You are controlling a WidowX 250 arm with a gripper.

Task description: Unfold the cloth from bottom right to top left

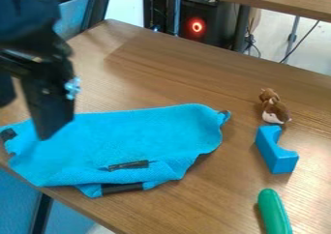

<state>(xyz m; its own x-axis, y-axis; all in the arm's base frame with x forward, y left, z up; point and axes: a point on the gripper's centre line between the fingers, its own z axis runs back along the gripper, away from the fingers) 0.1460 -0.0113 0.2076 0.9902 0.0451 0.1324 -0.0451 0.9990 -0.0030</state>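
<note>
My black gripper (50, 102) hangs at the left of the camera view, in front of the left part of the blue cloth. Whether it touches the cloth I cannot tell. The blue cloth (145, 134) lies crumpled on the wooden table, wider than it is deep. Its lower edge is bunched and partly folded over, with black strips near the bottom middle. Other dark patches show at its left end and upper right corner. Part of the cloth's left side is hidden behind the gripper.
On the right of the table (194, 64) are a small brown-and-white plush toy (275, 109), a blue arch-shaped block (275, 153) and a green rounded object (274, 212). The table's front edge runs close below the cloth. Another wooden surface (278, 0) crosses the top right.
</note>
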